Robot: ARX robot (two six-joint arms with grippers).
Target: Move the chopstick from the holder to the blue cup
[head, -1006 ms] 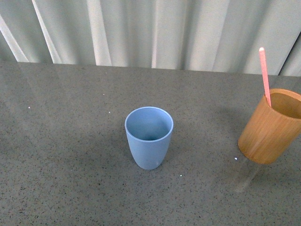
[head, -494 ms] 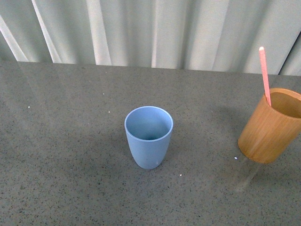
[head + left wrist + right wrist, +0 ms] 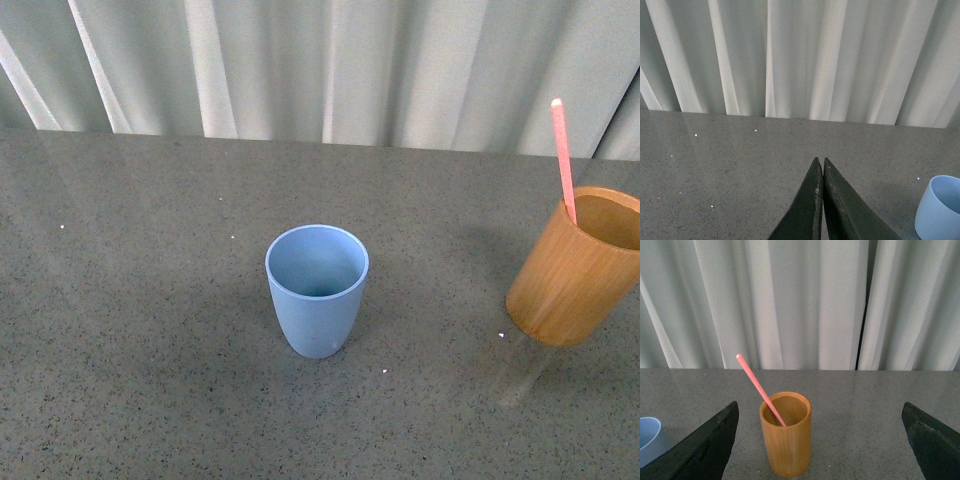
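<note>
We see a pale curtain (image 3: pixel 320 70) behind the grey table (image 3: pixel 150 300), with the holder (image 3: pixel 570 280) at its right edge, well apart from the blue cup (image 3: pixel 315 300) at centre. The chopstick (image 3: pixel 563 160) leans inside the holder. Our right fingers (image 3: pixel 710 445) are spread wide facing it and our left fingers (image 3: pixel 810 200) are pressed together, both empty.

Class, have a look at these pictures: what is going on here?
Nothing is gripped yet. The chopstick leans in the holder at the right of the table; the blue cup stands empty in the middle. The right gripper is open and faces the holder; the left gripper is shut on nothing, above bare table.
</note>
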